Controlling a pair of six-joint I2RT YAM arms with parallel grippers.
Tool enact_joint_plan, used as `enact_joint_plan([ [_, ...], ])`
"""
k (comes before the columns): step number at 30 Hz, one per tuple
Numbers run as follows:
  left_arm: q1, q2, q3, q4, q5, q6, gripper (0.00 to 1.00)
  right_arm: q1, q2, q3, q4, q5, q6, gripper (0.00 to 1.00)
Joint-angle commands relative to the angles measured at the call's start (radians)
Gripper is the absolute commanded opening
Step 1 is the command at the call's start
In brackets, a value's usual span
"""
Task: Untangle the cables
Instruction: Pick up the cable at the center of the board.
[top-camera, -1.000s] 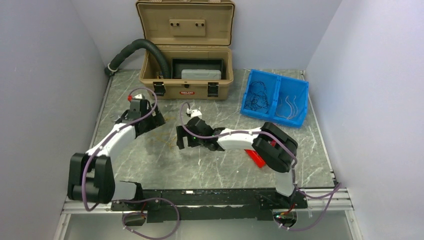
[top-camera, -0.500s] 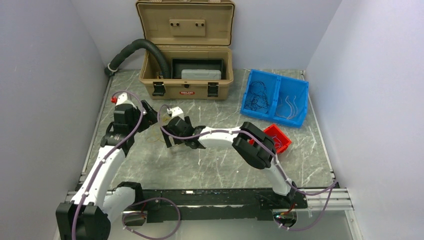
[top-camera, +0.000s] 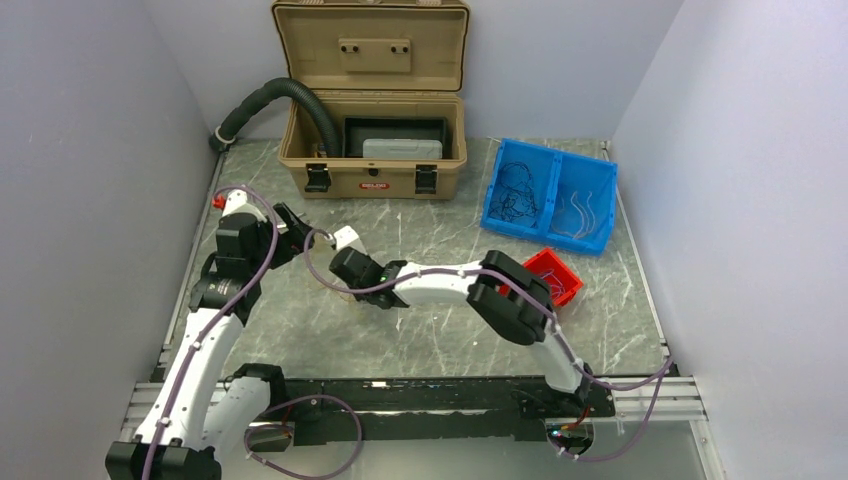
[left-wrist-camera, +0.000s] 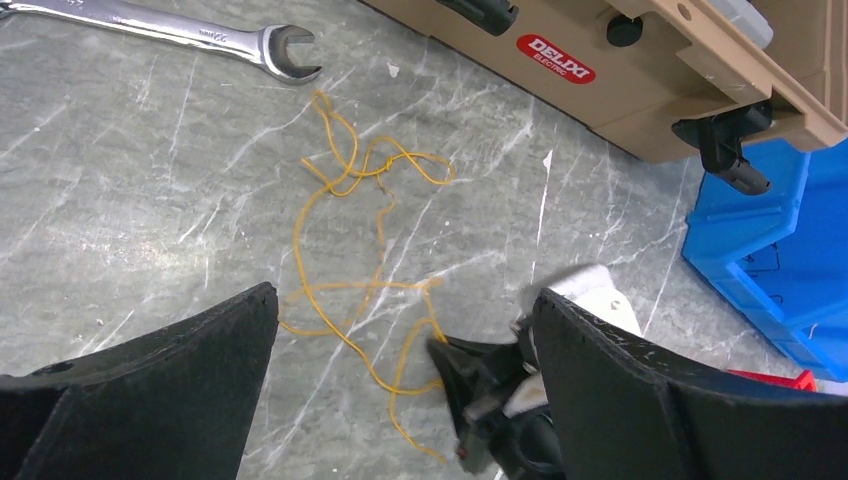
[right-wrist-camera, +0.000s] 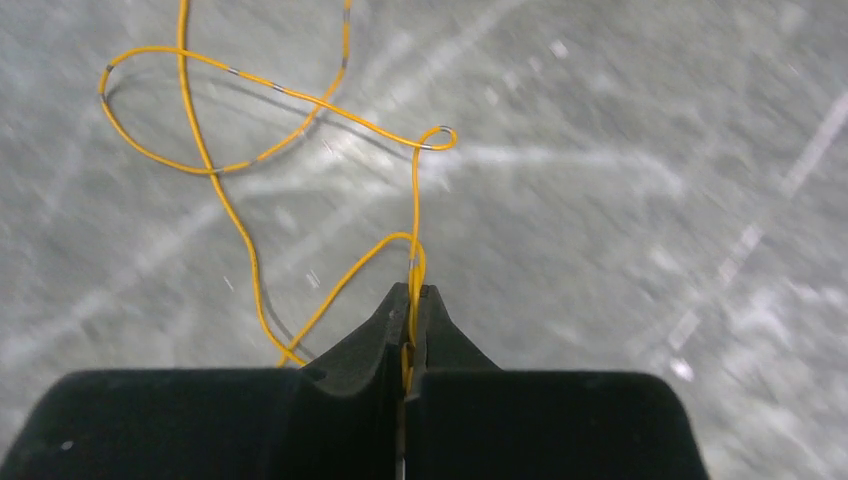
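Firmly, one strand of the yellow cables (right-wrist-camera: 230, 160) is pinched between the tapered, matt black fingertips of the right gripper (right-wrist-camera: 410, 300); its jaws are pressed together on the wire with no gap to be seen. The yellow cables are hair-thin and glossy, marked at intervals by small silvery bands. They are spread in loose loops and crossings on the grey, white-veined, stone-like table (top-camera: 420, 330), in front of the tan case (top-camera: 372, 160).

The left gripper (left-wrist-camera: 405, 295) is poised over the tangle with its broad, rough-edged black fingers spread wide apart, and part of the tangle is seen between them. A polished steel open-ended wrench (left-wrist-camera: 180, 25) is laid flat on the table just beyond the loops.

The case is of hard tan plastic with black latches, and its lid is raised. A ribbed black hose (top-camera: 270, 95) is curved into its left side. To the right, a blue plastic bin (top-camera: 555, 200) is divided in two: black cables (top-camera: 520, 190) are clumped in its left compartment and pale curved strands (top-camera: 580, 215) are laid in its right. A small red bin (top-camera: 555, 275) is partly hidden by the right arm.
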Motion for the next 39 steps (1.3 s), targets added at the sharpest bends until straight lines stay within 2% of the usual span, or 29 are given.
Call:
enact_joint_plan([
  [1,0.002,-0.027,0.056,-0.014,0.014,0.036,0.99,-0.015,-0.238,-0.116,-0.059,0.053,-0.041,0.00],
  [7,0.000,-0.022,0.054,0.006,0.097,0.053,0.99,-0.084,-0.554,-0.233,-0.119,0.022,-0.035,0.00],
  [10,0.000,-0.014,0.052,0.014,0.119,0.052,0.99,-0.158,-0.696,-0.253,-0.175,-0.015,-0.017,0.00],
  [14,-0.001,-0.014,0.043,0.038,0.154,0.045,0.99,-0.283,-0.884,-0.239,-0.233,-0.108,-0.015,0.00],
  [17,-0.001,-0.011,0.030,0.073,0.209,0.043,0.99,-0.382,-0.952,-0.149,-0.305,-0.139,-0.044,0.00],
  [23,-0.019,0.006,0.014,0.136,0.300,0.030,0.99,-0.559,-0.937,0.135,-0.454,-0.128,-0.107,0.00],
  [34,-0.128,0.037,0.053,0.121,0.273,0.055,0.99,-0.960,-0.755,0.656,-0.620,-0.257,-0.036,0.00],
  [39,-0.165,0.050,0.058,0.126,0.272,0.055,1.00,-1.152,-0.695,0.771,-0.642,-0.338,0.039,0.00],
])
